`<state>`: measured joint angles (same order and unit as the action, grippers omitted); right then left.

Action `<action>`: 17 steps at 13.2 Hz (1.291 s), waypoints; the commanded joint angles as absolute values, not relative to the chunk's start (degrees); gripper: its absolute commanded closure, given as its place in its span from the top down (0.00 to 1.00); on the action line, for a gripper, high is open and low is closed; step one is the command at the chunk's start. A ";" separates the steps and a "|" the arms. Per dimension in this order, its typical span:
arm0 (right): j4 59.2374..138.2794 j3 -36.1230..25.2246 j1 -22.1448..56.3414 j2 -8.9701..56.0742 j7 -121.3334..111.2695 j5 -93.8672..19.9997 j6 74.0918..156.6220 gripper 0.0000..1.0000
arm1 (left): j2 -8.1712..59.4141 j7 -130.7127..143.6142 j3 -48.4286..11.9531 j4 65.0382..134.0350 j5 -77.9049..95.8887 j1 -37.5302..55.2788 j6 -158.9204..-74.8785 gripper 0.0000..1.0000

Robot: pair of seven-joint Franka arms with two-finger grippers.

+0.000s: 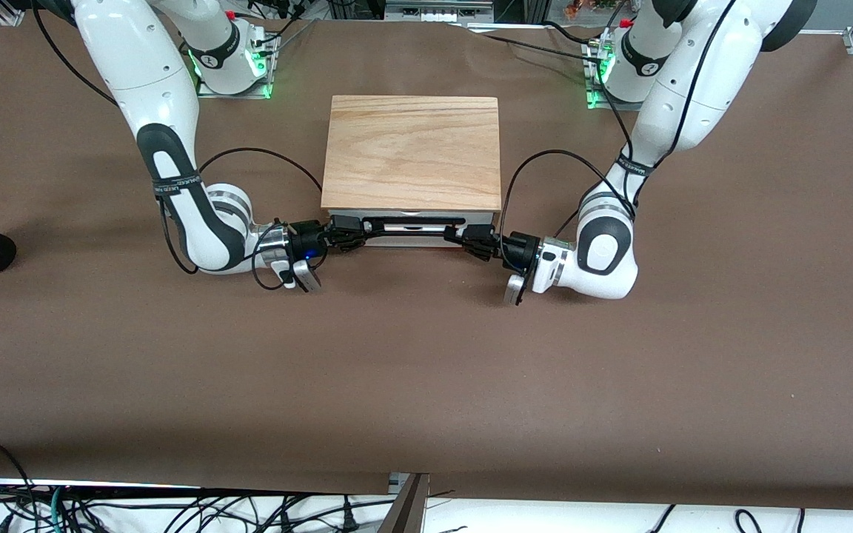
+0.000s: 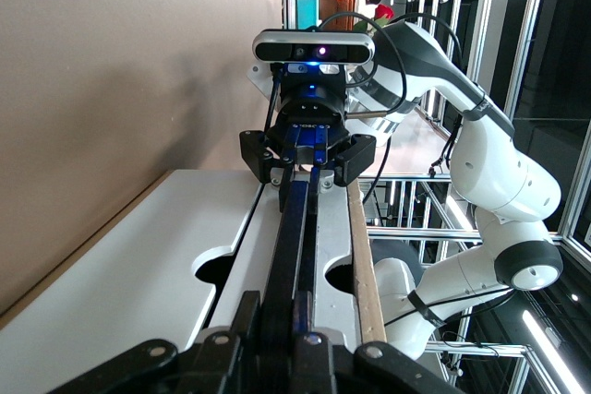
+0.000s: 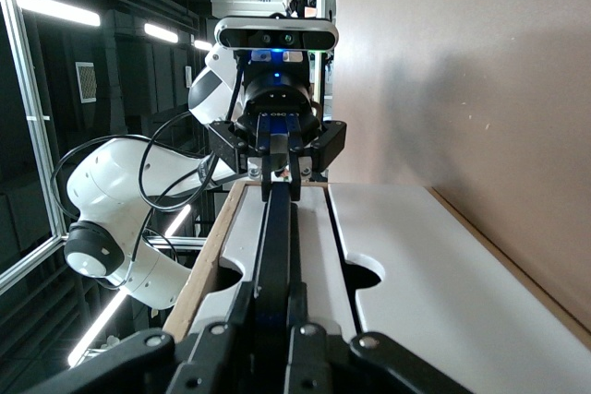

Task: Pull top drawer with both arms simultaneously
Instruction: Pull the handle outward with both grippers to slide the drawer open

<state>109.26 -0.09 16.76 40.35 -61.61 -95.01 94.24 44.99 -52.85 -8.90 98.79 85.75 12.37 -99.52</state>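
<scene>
The top drawer (image 1: 412, 225) sits at the centre of the front view, just under the cabinet's wood-grained top slab (image 1: 412, 152), with only a thin strip of its white front panel showing, so it looks closed or barely started. Its long thin black bar handle (image 1: 408, 223) runs across that panel, and each end is pinched: the right gripper (image 1: 349, 233) closes narrowly on the end toward the right arm's side, the left gripper (image 1: 471, 238) on the other end. Both wrist views look straight down the bar, own fingers (image 2: 277, 320) clamped in the lower frame and the other arm's gripper clamped at mid frame. I judge the grasp made and the pull not yet done; the next move calls for both arms drawing evenly toward the front camera, keeping the bar square so the tray does not jam. The panel is smooth and matte with rounded cut-outs; the brown table (image 1: 426, 370) looks like soft felt.
</scene>
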 commanded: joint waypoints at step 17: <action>80.78 -0.97 12.57 56.07 -53.53 -99.67 98.43 0.16 | 55.90 -36.65 -8.61 73.48 88.07 11.78 -99.49 0.00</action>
<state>87.92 -0.85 14.78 52.27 -54.13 -97.61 94.87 56.40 -40.82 -7.49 76.57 85.75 12.11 -101.47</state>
